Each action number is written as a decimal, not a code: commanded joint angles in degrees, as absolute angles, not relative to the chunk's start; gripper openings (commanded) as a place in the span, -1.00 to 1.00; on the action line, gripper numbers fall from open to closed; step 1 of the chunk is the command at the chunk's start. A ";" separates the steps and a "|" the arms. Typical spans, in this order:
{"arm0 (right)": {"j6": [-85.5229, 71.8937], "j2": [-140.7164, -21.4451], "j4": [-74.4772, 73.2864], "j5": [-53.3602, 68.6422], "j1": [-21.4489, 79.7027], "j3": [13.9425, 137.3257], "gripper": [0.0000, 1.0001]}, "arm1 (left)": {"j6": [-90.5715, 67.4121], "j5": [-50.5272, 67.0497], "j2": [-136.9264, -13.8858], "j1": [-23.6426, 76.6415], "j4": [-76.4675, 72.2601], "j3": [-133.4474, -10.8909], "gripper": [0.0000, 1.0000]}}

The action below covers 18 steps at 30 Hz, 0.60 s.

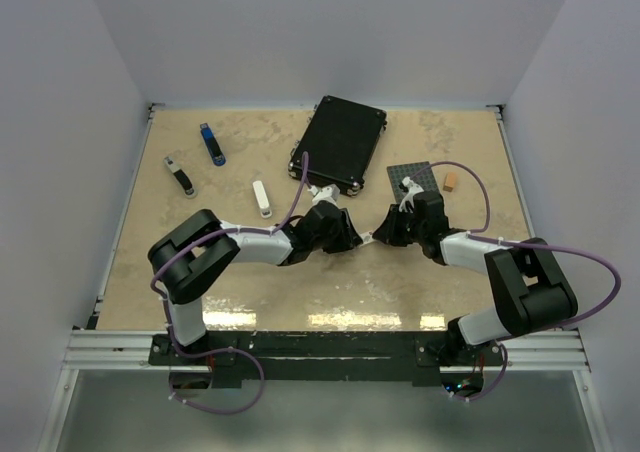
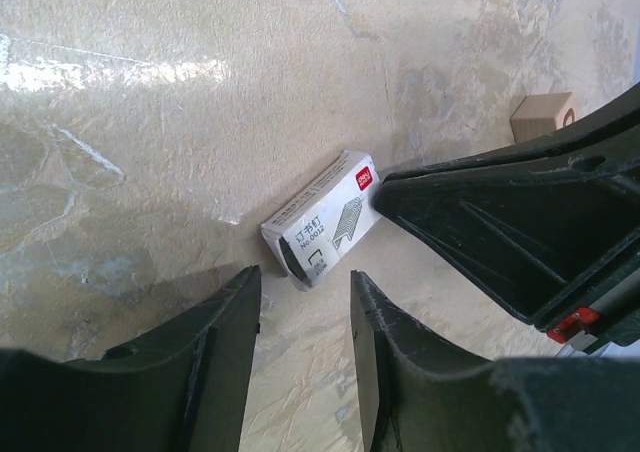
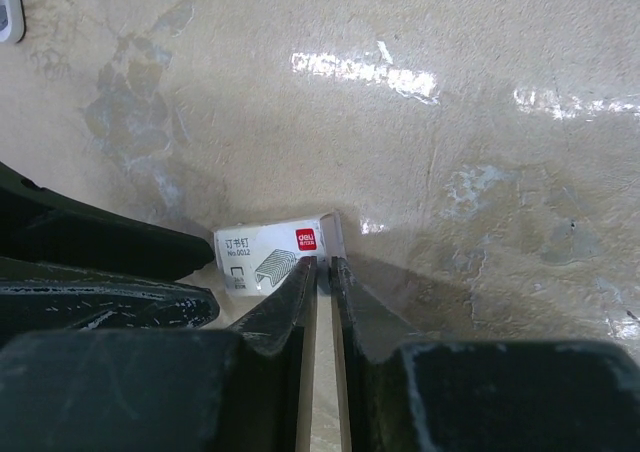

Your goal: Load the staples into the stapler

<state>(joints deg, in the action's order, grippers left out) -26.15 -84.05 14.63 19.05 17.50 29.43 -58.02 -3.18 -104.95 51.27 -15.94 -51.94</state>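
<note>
I have the staples box [image 2: 322, 222] lying flat on the table [image 1: 300, 284], near the middle, between my two claws. From overhead I can barely find it: the two wrists crowd over it and only a pale sliver shows.

The left gripper [image 2: 304, 278] stands open with nothing between its fingers. The box's near end sits just at the mouth of the gap, and I see no contact.

The right gripper [image 3: 322, 264] is almost closed, with only a thin slit left. Its tips are at the box's red-marked end. I cannot tell whether they pinch the end flap or merely press against it, because the fingers cover that spot.

Further back lies a black flat case [image 1: 340, 142]. To its right is a dark grey mat [image 1: 415, 172], partly hidden by the right wrist, with a small wooden cube [image 1: 451, 181] just beside it. To the left sit a blue item [image 1: 211, 144], a black item [image 1: 180, 176] and a white oblong item [image 1: 262, 198]. All three are too small for me to say which is the stapler.
</note>
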 commanded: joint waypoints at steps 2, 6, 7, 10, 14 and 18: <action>-26.02 -83.14 16.35 19.86 17.31 29.27 -0.77 | -59.77 -3.78 -105.21 50.71 -17.05 -52.21 -0.15; -26.10 -83.06 16.44 19.86 17.23 29.18 -0.81 | -59.85 -3.96 -105.47 50.80 -15.91 -52.82 -0.24; -26.02 -82.97 16.44 19.86 17.31 29.27 -0.82 | -59.85 -4.04 -105.64 50.80 -15.73 -53.08 -0.26; -26.19 -83.06 16.52 19.86 17.31 29.18 -0.82 | -59.94 -4.13 -105.82 50.80 -15.47 -53.17 -0.32; -26.02 -82.97 16.52 19.86 17.23 29.18 -0.82 | -60.03 -4.13 -106.00 50.71 -15.38 -53.52 -0.34; -26.02 -82.88 16.70 19.86 17.31 29.09 -0.82 | -60.29 -4.13 -106.35 50.80 -15.38 -53.79 -0.39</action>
